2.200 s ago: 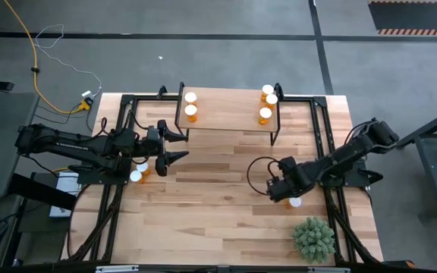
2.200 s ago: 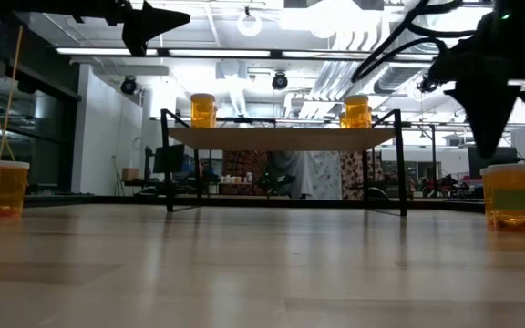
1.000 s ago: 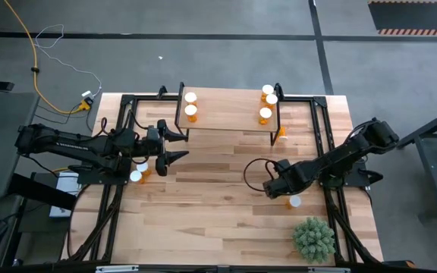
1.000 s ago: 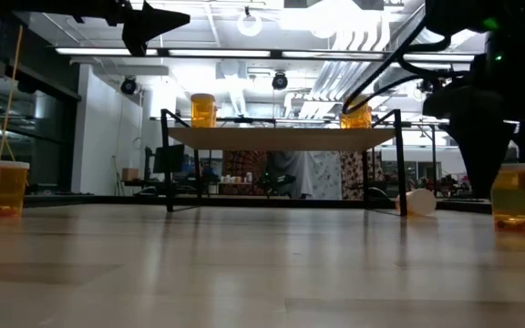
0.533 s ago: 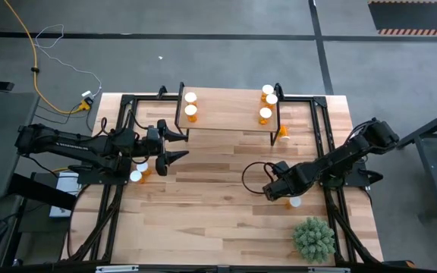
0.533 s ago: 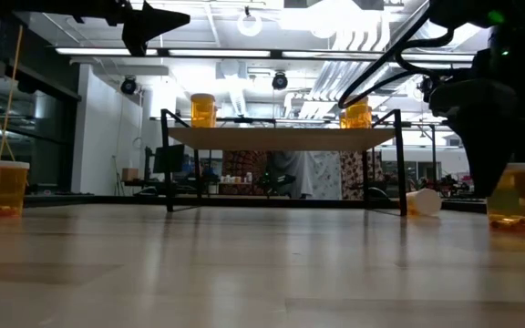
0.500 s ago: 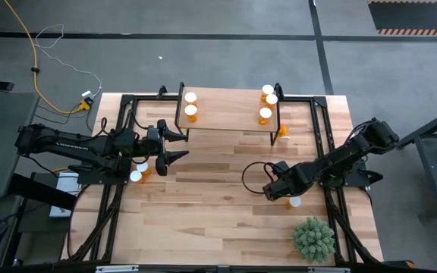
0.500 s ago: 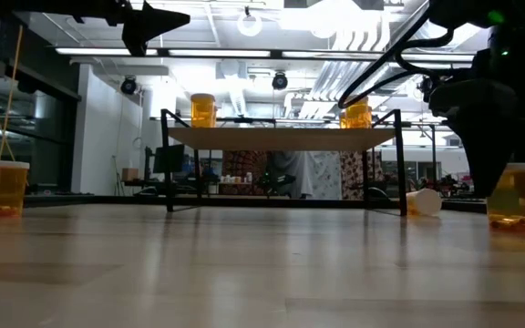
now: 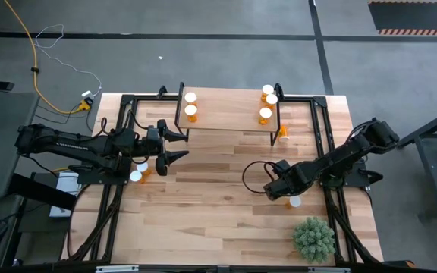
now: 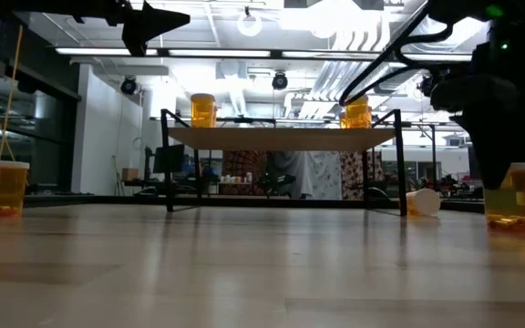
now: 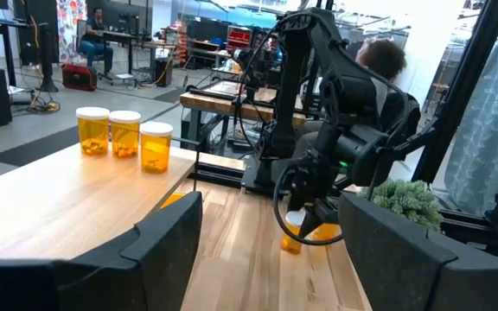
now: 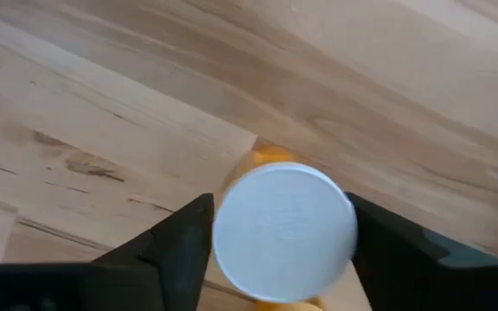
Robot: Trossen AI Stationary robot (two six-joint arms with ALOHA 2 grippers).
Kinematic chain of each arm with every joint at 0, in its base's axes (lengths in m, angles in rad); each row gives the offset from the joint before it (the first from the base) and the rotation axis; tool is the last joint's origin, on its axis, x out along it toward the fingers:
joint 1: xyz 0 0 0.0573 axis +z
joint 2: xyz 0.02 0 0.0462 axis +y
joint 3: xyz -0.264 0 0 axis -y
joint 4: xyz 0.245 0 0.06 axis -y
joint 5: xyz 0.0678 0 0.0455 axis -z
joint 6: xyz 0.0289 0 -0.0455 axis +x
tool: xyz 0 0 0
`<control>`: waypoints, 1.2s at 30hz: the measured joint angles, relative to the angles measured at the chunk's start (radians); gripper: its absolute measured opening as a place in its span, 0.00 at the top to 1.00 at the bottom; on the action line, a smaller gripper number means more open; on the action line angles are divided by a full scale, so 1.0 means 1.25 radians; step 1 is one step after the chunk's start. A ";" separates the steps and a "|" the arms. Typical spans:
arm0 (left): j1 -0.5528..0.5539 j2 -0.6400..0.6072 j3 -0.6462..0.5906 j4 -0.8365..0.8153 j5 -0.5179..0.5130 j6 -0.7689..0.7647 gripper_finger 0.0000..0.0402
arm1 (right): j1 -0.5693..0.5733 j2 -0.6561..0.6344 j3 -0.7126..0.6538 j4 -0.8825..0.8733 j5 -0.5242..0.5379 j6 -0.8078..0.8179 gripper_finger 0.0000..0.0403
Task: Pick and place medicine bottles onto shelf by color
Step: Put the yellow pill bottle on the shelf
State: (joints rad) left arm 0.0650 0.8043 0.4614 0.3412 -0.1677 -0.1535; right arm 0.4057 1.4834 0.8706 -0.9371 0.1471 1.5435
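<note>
Five orange medicine bottles with white caps stand on the shelf (image 9: 230,114): two at its left end (image 9: 191,112) and three at its right end (image 9: 265,114). Another bottle (image 9: 282,133) lies on its side by the shelf's right leg. Two more (image 9: 138,172) stand beside my left arm. My left gripper (image 9: 179,145) hovers open in front of the shelf's left end, touching nothing. My right gripper (image 9: 289,195) is closing on a bottle (image 10: 515,196) near the plant. My right gripper comes from above, pointing down, and has the bottle's white cap (image 12: 285,226) between the two fingers (image 12: 180,246). The bottle stands upright (image 10: 515,196). Its base is on the table.
A green spiky plant (image 9: 313,239) stands at the near right of the table, close to the bottle at my right gripper. Black frame rails (image 9: 326,144) run along both sides of the table. Bare wood (image 9: 211,197) lies between the two arms. People show in the room beyond (image 11: 379,60).
My right gripper has come down a little onto its bottle. The left arm has kept still. The bottle lying by the shelf's right leg did not show about two seconds ago and has stayed there since.
</note>
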 joint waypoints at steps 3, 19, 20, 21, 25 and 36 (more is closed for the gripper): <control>0.000 0.000 0.000 0.000 0.000 0.000 0.35 | 0.001 0.000 0.031 -0.041 0.014 -0.002 0.47; 0.000 0.000 0.000 0.000 0.000 0.000 0.35 | -0.013 0.000 0.290 0.012 0.107 -0.351 0.50; 0.000 0.000 0.000 0.000 0.000 0.000 0.35 | -0.023 0.000 0.320 0.017 0.126 -0.394 0.50; 0.000 0.000 0.000 0.000 0.000 0.000 0.35 | -0.034 0.000 0.351 0.019 0.146 -0.437 0.50; 0.000 0.000 0.000 0.000 0.000 0.000 0.35 | -0.093 0.003 0.471 0.003 0.233 -0.609 0.50; 0.000 0.000 0.000 0.000 -0.010 0.012 0.35 | -0.427 0.007 0.597 -0.005 0.245 -0.895 0.50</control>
State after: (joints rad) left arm 0.0650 0.8043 0.4614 0.3416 -0.1803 -0.1385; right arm -0.1276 1.4918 1.6165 -0.9428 0.4540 0.4249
